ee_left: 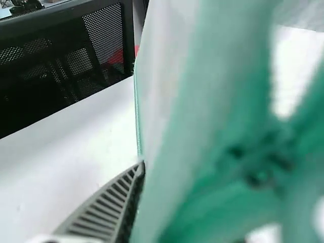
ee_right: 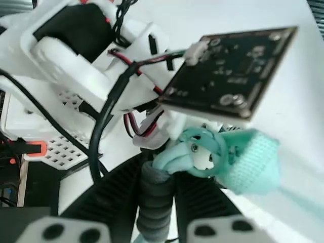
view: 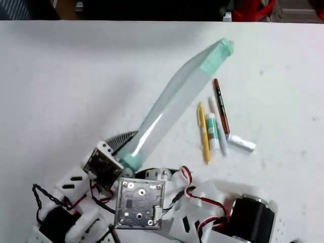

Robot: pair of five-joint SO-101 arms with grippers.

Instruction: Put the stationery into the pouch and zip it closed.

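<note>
White tabletop (view: 76,76), pouch (view: 177,96) lying slantwise beside the pens (view: 204,131). Right hand (ee_right: 158,174) clamps its zipper pull (ee_right: 195,147). Left hand (view: 125,145): grip, I cannot tell.

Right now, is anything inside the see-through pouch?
Nothing shows through the clear middle of the pouch, so it looks empty. The pens lie beside it on the table. Its green ends are not see-through, and the arms partly cover the near one.

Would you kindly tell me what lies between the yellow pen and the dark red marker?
In the high view, a white tube with a green band and a pale pen lie between the yellow pen and the dark red marker.
</note>
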